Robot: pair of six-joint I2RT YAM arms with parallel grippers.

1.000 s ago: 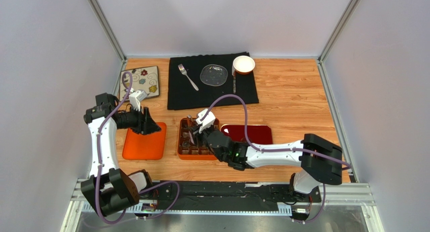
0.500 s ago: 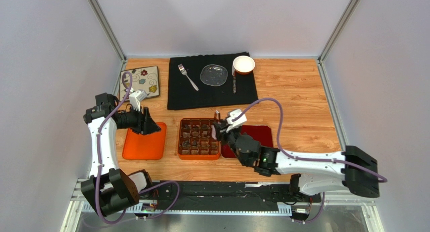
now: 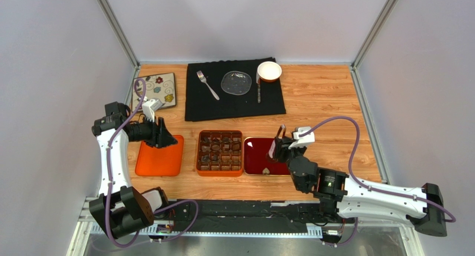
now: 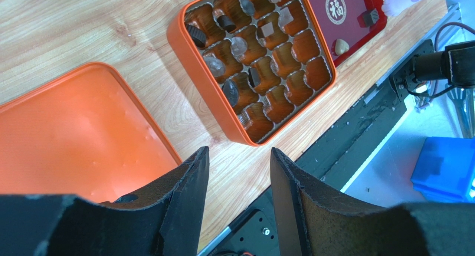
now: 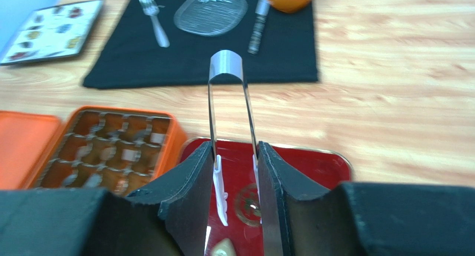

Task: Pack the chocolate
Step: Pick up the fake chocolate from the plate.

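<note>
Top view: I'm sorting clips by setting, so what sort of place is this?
Probably a lab test cell: blank grey walls, a metal rail bearing the left arm and right arm, a staged table.

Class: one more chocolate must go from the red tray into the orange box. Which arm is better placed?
The right arm: its jaws clamp the tongs above the red tray, where a chocolate lies. The left arm hangs with empty jaws by the orange lid, farther off.

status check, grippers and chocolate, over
Left gripper open, empty, by lid. Right gripper shut on tongs above tray. Two chocolates on tray, others in box. Nothing in the way.
</note>
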